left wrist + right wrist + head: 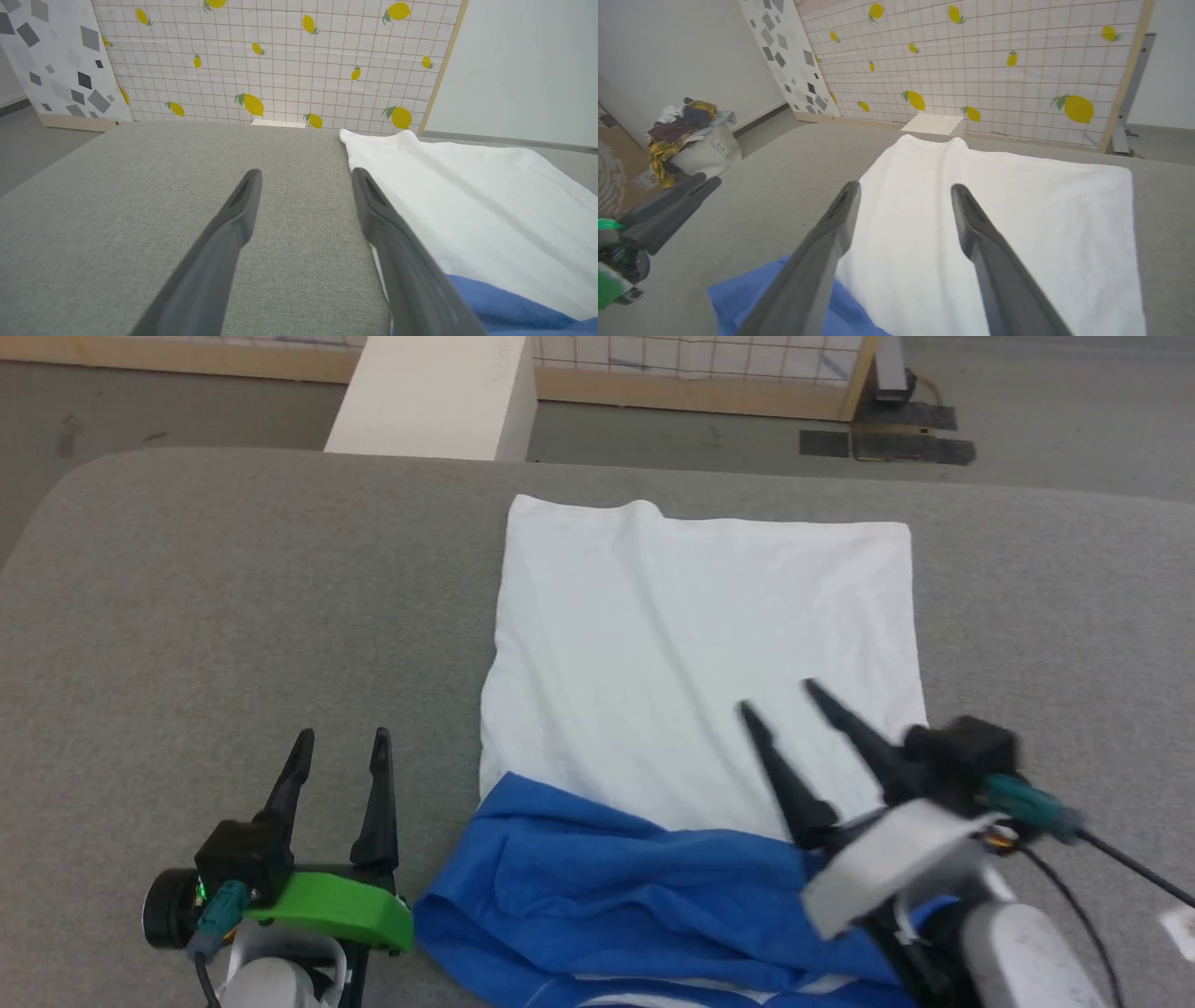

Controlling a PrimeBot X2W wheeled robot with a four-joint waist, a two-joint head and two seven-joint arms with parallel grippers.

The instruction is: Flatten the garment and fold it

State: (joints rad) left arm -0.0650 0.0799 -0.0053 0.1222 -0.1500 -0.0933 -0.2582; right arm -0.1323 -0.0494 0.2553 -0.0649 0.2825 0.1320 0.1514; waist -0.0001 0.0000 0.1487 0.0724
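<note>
Both spread wide: right tool (pixel 779 696) over garment (pixel 691 635), left tool (pixel 343 735) beside.

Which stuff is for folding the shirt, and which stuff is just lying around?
For the job: shirt, left gripper and right gripper, both open, on the grey table.
Just lying about: basket of clothes, white box, lemon screen.

Grey fabric table (pixel 233 616), lemon-print grid screen (pixel 289 70), heaped laundry basket (pixel 704 151), grey floor (pixel 187 411)

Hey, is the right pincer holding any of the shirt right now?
No, the right pincer stands open over the white part of the shirt, with no cloth between its fingers.
</note>
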